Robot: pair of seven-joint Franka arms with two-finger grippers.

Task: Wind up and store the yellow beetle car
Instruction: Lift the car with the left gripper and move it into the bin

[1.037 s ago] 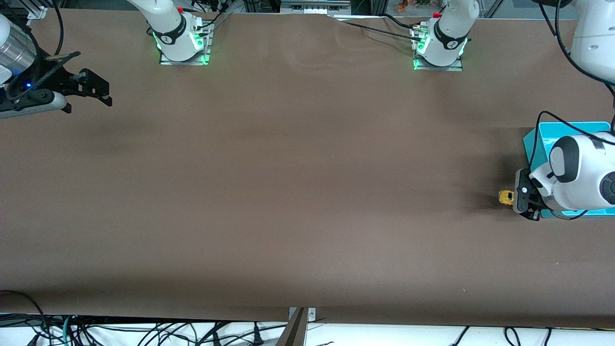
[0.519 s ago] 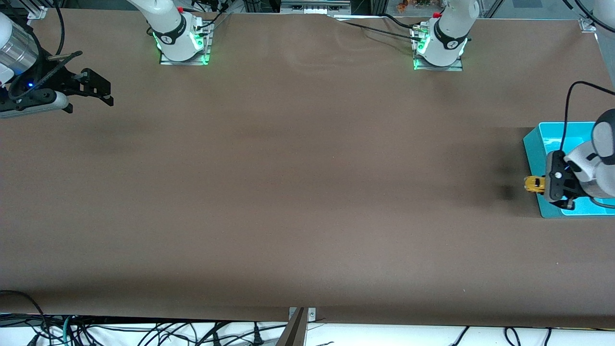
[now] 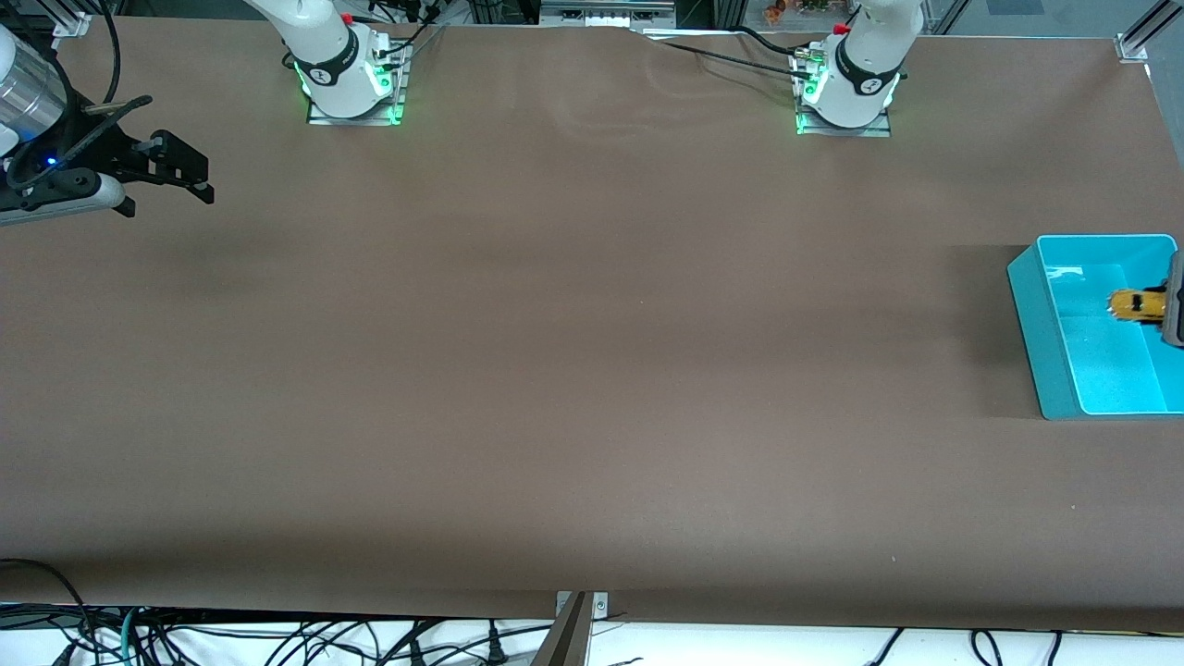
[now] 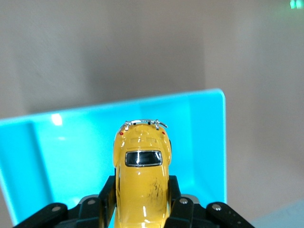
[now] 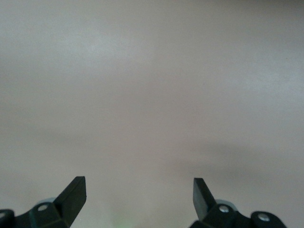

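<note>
Your left end effector point(image 4: 142, 209) is clenched on the yellow beetle car point(image 4: 141, 178), its two black fingers point(image 4: 107, 202) pressed against the car's flanks in the left wrist view. It hangs over the turquoise bin point(image 3: 1036, 324) at the left arm's end of the tabletop point(image 3: 555, 370); in the front view only a grey sliver of it shows at the frame's edge, with the car point(image 3: 1136, 304) jutting out from it above the bin's floor. From the wrist camera you see the car's roof and dark window pointing away from the fingers, the bin's inner walls point(image 4: 71, 161) below it.

Your right end effector point(image 3: 180, 176) waits over the bare tabletop at the right arm's end, fingers point(image 5: 73, 192) spread wide with nothing between them.

Compared with a second ago, you have carried the car from just outside the bin's wall, low over the brown surface, in across the rim; half a second ago it was crossing that wall. The left arm's white wrist, which covered much of the bin then, has now drawn almost wholly out of the front view. The right arm has barely shifted.
</note>
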